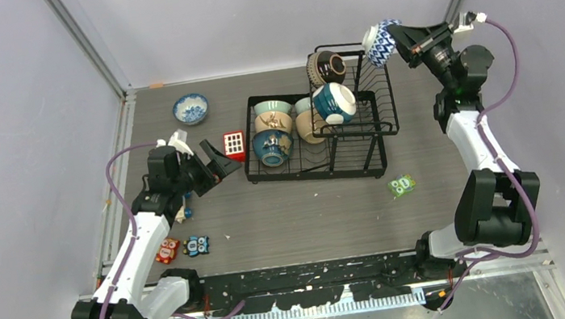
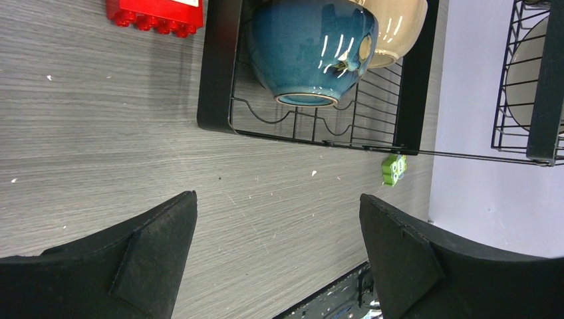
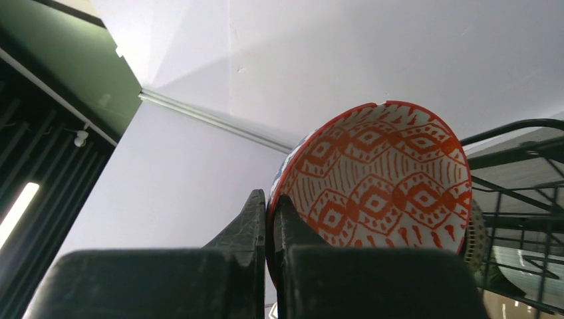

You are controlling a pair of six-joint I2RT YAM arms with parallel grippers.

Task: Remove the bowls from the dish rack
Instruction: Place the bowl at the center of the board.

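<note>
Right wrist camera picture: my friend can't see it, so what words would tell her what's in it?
The right gripper has its jaws shut on the rim of a bowl patterned inside with red-orange diamonds, held up on edge against a pale wall. Black wires of the dish rack show at the right edge.

Through the right wrist camera I am watching my right end effector (image 3: 268, 206) pinching the rim of a round ceramic bowl (image 3: 379, 176), white inside with a red-orange diamond pattern. Its two black fingers (image 3: 247, 226) are sitting almost together, one on each side of the bowl's wall. The bowl is facing its opening toward the camera against a pale lilac wall (image 3: 366, 53). Bars of the black wire dish rack (image 3: 522, 189) are showing at the right edge.
</note>
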